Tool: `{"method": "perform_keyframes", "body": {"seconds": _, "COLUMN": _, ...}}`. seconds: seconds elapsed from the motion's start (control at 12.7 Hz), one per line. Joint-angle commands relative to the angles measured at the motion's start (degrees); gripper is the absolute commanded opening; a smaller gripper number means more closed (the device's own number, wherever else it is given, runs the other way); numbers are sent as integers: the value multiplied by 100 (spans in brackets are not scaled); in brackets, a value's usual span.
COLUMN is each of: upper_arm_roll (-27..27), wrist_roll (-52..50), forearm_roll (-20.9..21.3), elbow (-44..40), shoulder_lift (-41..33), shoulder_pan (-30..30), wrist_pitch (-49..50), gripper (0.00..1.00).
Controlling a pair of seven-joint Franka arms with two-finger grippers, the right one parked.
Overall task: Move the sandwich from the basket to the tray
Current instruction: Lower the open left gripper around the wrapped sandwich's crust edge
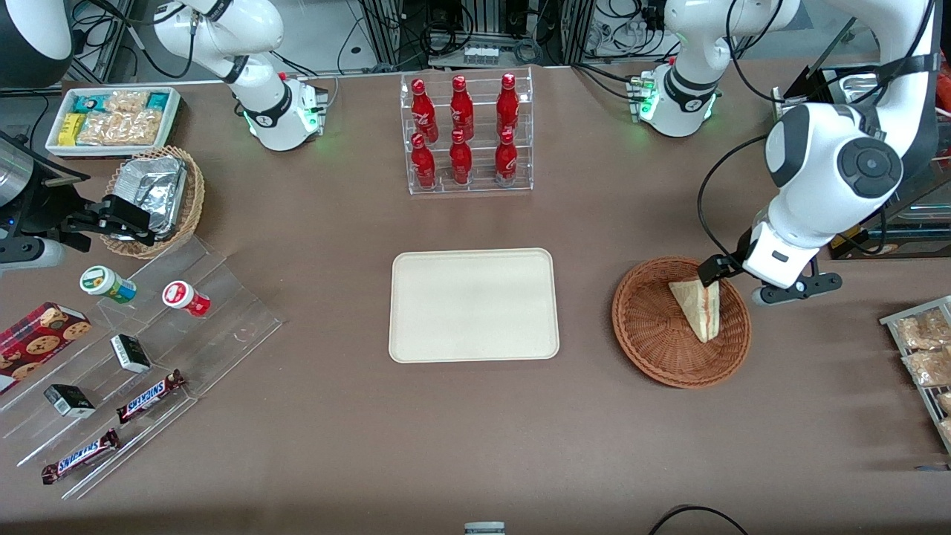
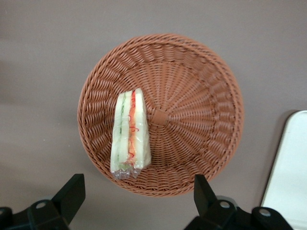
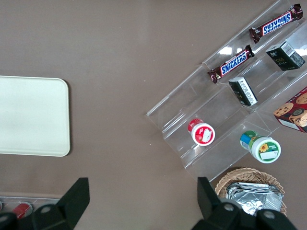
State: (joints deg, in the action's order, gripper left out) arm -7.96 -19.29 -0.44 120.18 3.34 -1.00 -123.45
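Observation:
The sandwich [image 1: 698, 308] [image 2: 130, 134], a wrapped white-bread wedge showing red, orange and green layers, lies in the round reddish-brown basket [image 1: 654, 327] [image 2: 192, 96]. It sits off the basket's centre, toward the working arm's end. My left gripper [image 1: 750, 286] [image 2: 136, 187] hovers open over the basket's rim, a little farther from the front camera than the sandwich. Its black fingers hold nothing, and the wedge's wide end is just short of the gap between them. The cream tray [image 1: 473, 305] [image 2: 290, 177] lies bare at mid-table beside the basket.
A clear rack of red bottles [image 1: 468, 134] stands farther from the front camera than the tray. Toward the parked arm's end are a tan basket of foil packets [image 1: 160, 197], a white snack box [image 1: 111, 119] and an acrylic stepped stand [image 1: 223, 327]. A wire rack of packets [image 1: 921, 349] lies at the working arm's end.

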Motion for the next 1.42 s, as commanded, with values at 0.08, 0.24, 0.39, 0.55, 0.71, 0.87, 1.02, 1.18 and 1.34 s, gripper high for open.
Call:
{"method": "perform_keyframes", "body": {"seconds": 0.08, "upper_arm_roll": -22, "wrist_roll": -154, "forearm_roll": -403, "elbow": 321, "shoulder_lift": 254, "shoulder_pan": -146, "wrist_pitch": -687, "gripper": 100}}
{"method": "perform_keyframes", "body": {"seconds": 0.24, "upper_arm_roll": -22, "wrist_roll": -154, "forearm_roll": -545, "elbow": 567, "shoulder_lift": 307, "shoulder_pan": -146, "wrist_pitch": -1057, "gripper": 100}}
{"method": "perform_keyframes", "body": {"seconds": 0.39, "upper_arm_roll": -22, "wrist_roll": -154, "forearm_roll": -554, "elbow": 621, "shoulder_lift": 421, "shoulder_pan": -146, "wrist_pitch": -1233, "gripper": 100}}
{"method": "perform_keyframes", "body": {"seconds": 0.55, "upper_arm_roll": -22, "wrist_roll": -154, "forearm_roll": -563, "elbow": 743, "shoulder_lift": 553, "shoulder_pan": -155, "wrist_pitch": -1522, "gripper": 100}}
{"method": "perform_keyframes", "body": {"seconds": 0.71, "upper_arm_roll": -22, "wrist_roll": -154, "forearm_roll": -563, "elbow": 963, "shoulder_lift": 615, "shoulder_pan": -198, "wrist_pitch": -1909, "gripper": 100}}
{"method": "perform_keyframes", "body": {"seconds": 0.87, "upper_arm_roll": -22, "wrist_roll": -154, "forearm_roll": -563, "elbow": 1174, "shoulder_lift": 615, "shoulder_pan": -216, "wrist_pitch": -2095, "gripper": 100}}
{"method": "perform_keyframes", "body": {"seconds": 1.02, "upper_arm_roll": -13, "wrist_roll": -180, "forearm_roll": -563, "elbow": 1315, "shoulder_lift": 536, "shoulder_pan": -251, "wrist_pitch": -2104, "gripper": 100}}
{"method": "perform_keyframes", "body": {"seconds": 1.18, "upper_arm_roll": -13, "wrist_roll": -207, "forearm_roll": -563, "elbow": 1447, "shoulder_lift": 465, "shoulder_pan": -252, "wrist_pitch": -2104, "gripper": 100}}
{"method": "perform_keyframes", "body": {"seconds": 1.34, "upper_arm_roll": -13, "wrist_roll": -277, "forearm_roll": -571, "elbow": 1578, "shoulder_lift": 500, "shoulder_pan": -252, "wrist_pitch": -2383, "gripper": 99}}
